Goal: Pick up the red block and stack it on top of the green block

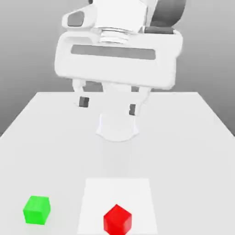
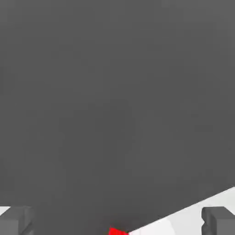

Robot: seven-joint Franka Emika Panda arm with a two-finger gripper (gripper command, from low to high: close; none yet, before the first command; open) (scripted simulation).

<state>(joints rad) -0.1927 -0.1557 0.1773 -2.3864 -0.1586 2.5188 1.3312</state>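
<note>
The red block [image 1: 117, 219] rests on a paler square patch of the table [image 1: 55, 133], near the front edge, slightly right of centre in the exterior view. A corner of the red block [image 2: 117, 232] peeks into the hand view between the two fingertips. The green block [image 1: 36, 209] sits on the table to the red block's left in the exterior view, a clear gap apart. My gripper [image 1: 108, 105] hangs high over the middle of the table, well behind both blocks, open with nothing between its dark fingertips [image 1: 83, 102].
The white arm base [image 1: 117, 128] stands on the table behind the gripper. Bare tabletop lies between the gripper and the blocks. Grey backdrop surrounds the table.
</note>
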